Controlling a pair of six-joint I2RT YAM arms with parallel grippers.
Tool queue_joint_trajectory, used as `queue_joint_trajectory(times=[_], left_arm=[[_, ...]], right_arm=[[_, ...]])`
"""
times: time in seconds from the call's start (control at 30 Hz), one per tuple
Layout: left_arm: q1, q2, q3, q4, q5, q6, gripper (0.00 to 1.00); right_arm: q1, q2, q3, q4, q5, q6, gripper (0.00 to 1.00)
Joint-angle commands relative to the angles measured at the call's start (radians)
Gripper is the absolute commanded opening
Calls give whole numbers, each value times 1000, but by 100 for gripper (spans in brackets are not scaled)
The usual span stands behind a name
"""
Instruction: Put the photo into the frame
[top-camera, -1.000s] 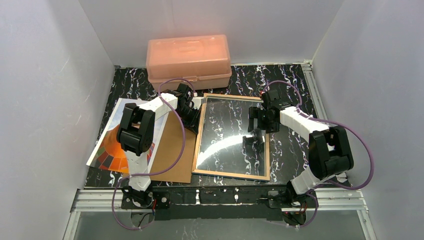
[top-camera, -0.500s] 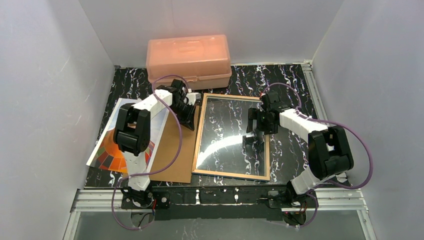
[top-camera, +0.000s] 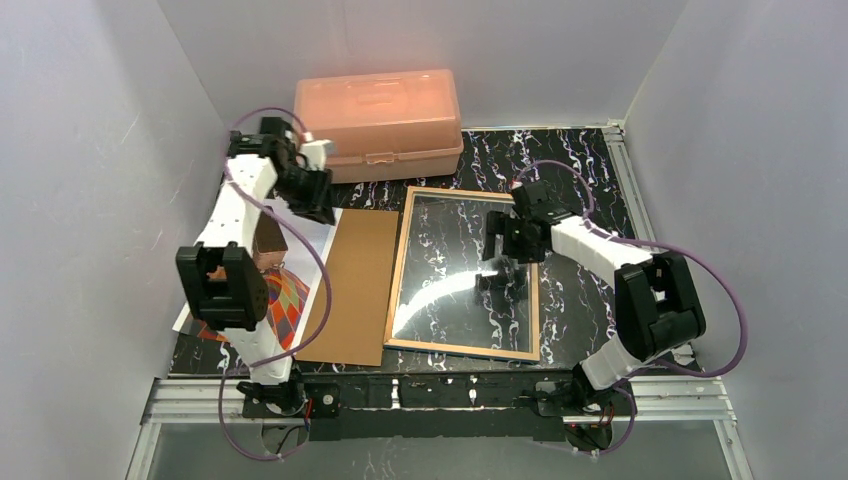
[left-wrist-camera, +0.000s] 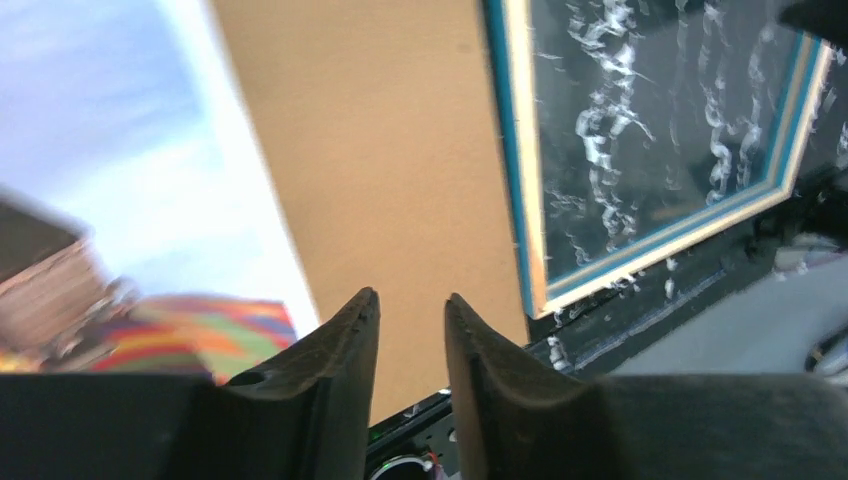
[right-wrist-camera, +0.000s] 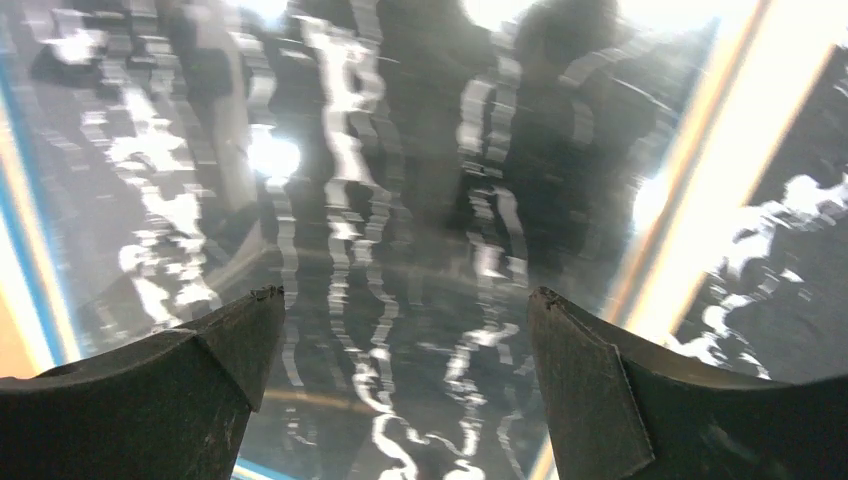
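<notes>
**The photo lies face up at the table's left, outside the frame.**

We see the photo flat on the table, its orange, multicoloured chequered balloon toward the near end and pale blue sky toward the far end; the left arm crosses over part of it. Its right edge meets the brown backing board, which lies between it and the frame. The frame rests flat with its light wood edge up, and the marbled table shows through the glass. The left gripper hangs above the photo's far end, near the peach box, its fingers a narrow gap apart with nothing between them. The right gripper is spread wide over the glass near the frame's right rim, empty.
</notes>
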Motion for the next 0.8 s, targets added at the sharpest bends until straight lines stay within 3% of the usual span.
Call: queue_joint_trajectory(times=[0.0, 0.13, 0.27, 0.47, 0.77], left_arm=[[185, -97, 67, -216, -121, 154, 34], [360, -98, 90, -260, -223, 249, 46], [464, -124, 8, -173, -387, 309, 49], [502, -193, -218, 124, -647, 390, 68], [514, -105, -306, 452, -867, 470, 68]], right_arm=[[168, -38, 151, 28, 39, 92, 99], [359, 49, 287, 62, 128, 183, 99], [495, 186, 433, 100, 164, 257, 99], [609, 436, 661, 89, 159, 267, 99], [651, 585, 771, 104, 115, 289, 99]])
